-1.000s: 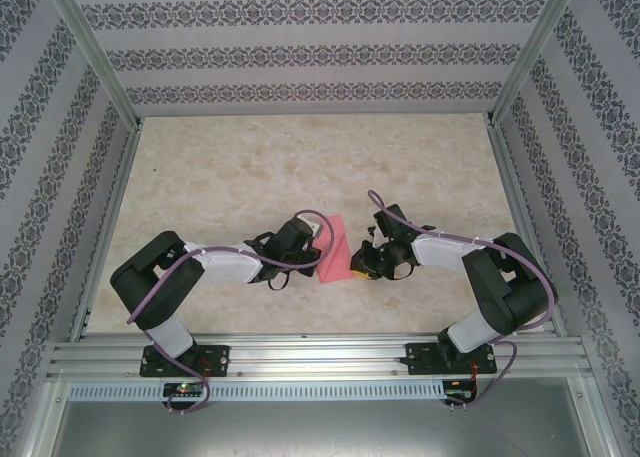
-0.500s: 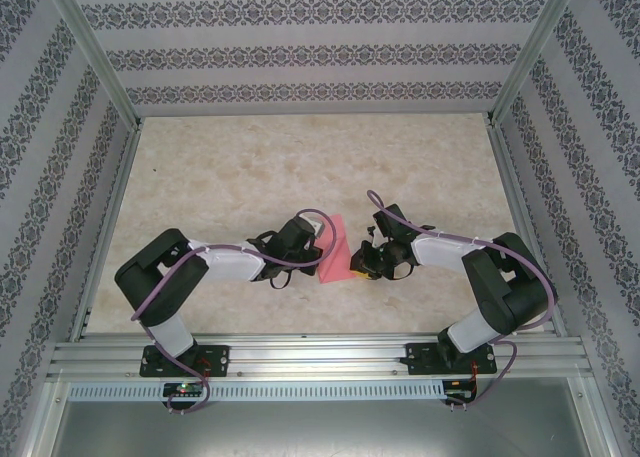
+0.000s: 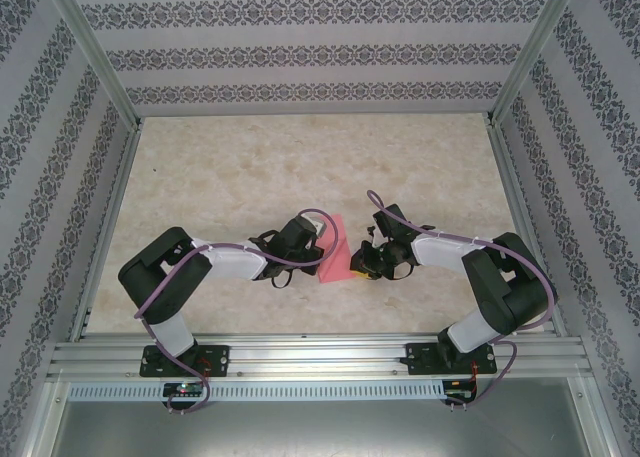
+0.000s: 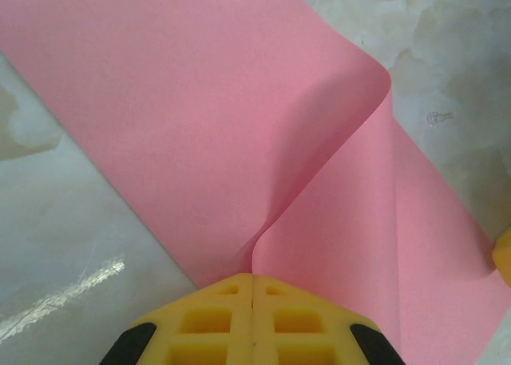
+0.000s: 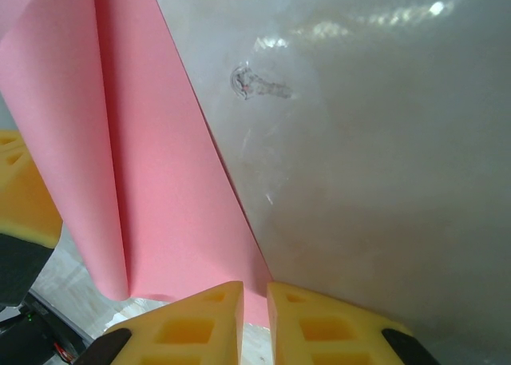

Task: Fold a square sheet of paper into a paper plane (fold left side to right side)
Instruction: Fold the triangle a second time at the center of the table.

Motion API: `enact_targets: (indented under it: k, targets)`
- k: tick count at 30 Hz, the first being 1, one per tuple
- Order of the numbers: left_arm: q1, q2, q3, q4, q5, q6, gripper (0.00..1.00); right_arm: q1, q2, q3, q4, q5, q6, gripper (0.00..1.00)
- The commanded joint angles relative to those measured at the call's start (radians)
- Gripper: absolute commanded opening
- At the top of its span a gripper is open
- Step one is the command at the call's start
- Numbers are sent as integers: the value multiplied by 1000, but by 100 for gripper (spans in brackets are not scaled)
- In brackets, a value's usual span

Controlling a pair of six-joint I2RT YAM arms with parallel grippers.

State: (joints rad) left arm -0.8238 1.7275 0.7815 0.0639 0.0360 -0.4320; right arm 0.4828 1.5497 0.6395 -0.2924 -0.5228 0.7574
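Observation:
The square sheet of paper (image 3: 338, 252) is salmon pink and lies on the table between my two grippers. My left gripper (image 3: 322, 239) is shut on its left edge (image 4: 252, 279), lifted so that side curls up and over toward the right (image 4: 200, 125). My right gripper (image 3: 360, 265) sits low at the sheet's right side. Its yellow fingertips (image 5: 254, 289) stand a narrow gap apart over the sheet's near corner, with pink paper (image 5: 160, 181) showing in the gap and nothing pinched. The paper plane is out of view.
The marble-look tabletop (image 3: 300, 167) stretches bare behind the arms. Patterned walls and metal posts (image 3: 100, 67) fence it on three sides. A rail (image 3: 320, 355) carries both arm bases at the near edge. A small scuff mark (image 5: 255, 81) sits on the table beside the sheet.
My left arm has barely moved, still holding the pinched left edge over the sheet. The right arm has stayed in place.

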Motion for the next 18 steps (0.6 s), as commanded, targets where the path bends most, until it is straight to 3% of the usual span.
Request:
enact_targets:
  k: [1, 18]
  targets:
    - [12, 15, 22, 4, -24, 20, 0, 20, 25, 8, -17, 25, -18, 17]
    - [12, 15, 12, 13, -22, 17, 0, 22, 28, 15, -21, 21, -24, 18]
